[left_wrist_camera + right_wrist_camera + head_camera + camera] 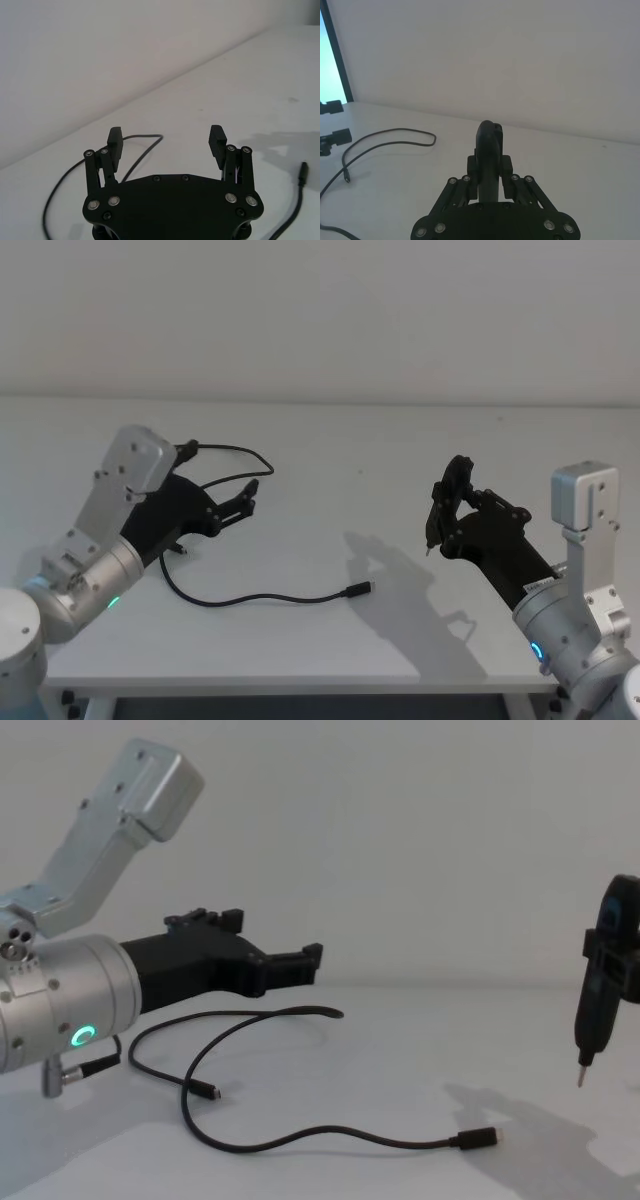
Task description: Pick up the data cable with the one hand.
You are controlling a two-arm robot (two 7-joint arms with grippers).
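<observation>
The data cable (270, 598) lies on the white table in loose curves, thin and black. One small plug (480, 1138) rests toward the table's middle and another plug (210, 1092) lies inside the loop. My left gripper (250, 495) hovers over the cable's left loop, its green ring light glowing on the silver cylinder. In the left wrist view the left gripper (166, 142) is open with nothing between its blocky fingertips, and the cable (145, 145) runs on the table beyond them. My right gripper (490, 160) is raised at the right, shut on a slim black tool (597, 990) with a thin metal tip.
A short stub cable with a silver plug (85, 1068) hangs from the left arm's cylinder. The bare white table (400, 450) stretches between the two arms, with a plain wall behind. The table's front edge (300, 682) runs close below the cable.
</observation>
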